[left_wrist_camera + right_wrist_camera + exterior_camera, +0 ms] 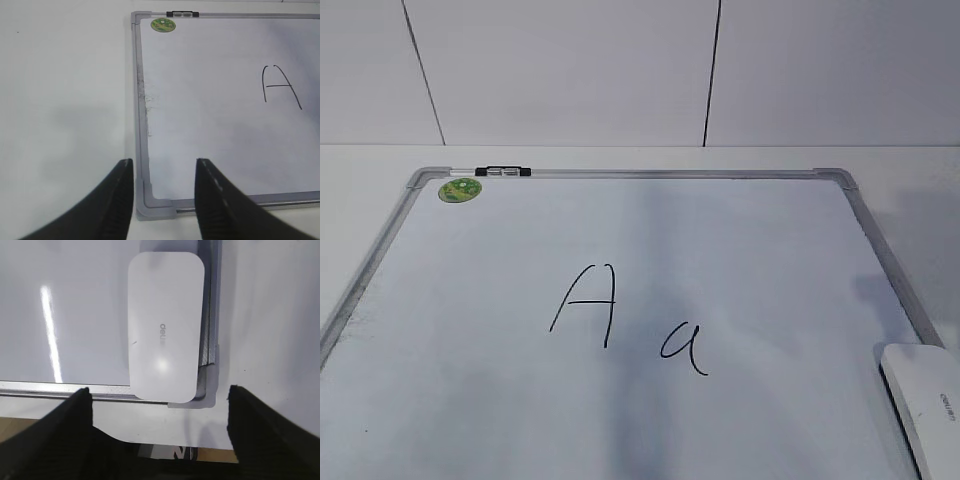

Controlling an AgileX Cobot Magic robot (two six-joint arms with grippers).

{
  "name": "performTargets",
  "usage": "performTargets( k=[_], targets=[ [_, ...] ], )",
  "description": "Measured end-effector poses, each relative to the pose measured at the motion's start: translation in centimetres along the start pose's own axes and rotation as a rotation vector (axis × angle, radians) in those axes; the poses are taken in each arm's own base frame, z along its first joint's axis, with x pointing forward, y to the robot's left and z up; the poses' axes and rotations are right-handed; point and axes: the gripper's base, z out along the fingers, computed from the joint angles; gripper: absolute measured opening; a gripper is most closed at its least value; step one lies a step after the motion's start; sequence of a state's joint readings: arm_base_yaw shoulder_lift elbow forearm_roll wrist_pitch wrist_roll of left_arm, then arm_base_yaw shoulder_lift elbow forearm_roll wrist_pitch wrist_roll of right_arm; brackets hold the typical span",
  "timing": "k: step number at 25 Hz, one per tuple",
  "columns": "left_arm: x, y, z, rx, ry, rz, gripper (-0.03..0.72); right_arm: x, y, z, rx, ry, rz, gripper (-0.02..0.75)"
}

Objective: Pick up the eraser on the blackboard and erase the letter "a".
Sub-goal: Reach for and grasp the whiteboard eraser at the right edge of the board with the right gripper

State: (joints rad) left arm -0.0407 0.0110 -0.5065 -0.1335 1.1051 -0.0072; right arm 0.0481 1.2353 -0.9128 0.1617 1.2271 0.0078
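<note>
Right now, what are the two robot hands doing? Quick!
Left gripper: open, holding nothing, over the board's corner.
Right gripper: open wide, holding nothing, just short of the eraser.

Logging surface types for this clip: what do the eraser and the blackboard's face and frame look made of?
The eraser: likely smooth white plastic, with a soft glare spot. The blackboard: glossy white writing face, judging by the light streak reflected in the right wrist view. Its frame: silver-grey, probably metal; the corners look like grey plastic.
</note>
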Motion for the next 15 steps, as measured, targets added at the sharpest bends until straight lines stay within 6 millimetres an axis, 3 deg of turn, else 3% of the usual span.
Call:
performTargets(
  k=[8, 15],
  targets=[
    [0.0, 0.0, 0.0, 0.002, 0.0, -0.001, 0.306, -0.6, -0.1, 1.5, 0.007, 0.065, 0.04, 0.666],
    [0.0, 0.0, 0.0, 0.002, 0.0, -0.001, 0.307, -0.1, 2.2, 2.6, 0.06, 0.099, -0.02, 0.666]
  ],
)
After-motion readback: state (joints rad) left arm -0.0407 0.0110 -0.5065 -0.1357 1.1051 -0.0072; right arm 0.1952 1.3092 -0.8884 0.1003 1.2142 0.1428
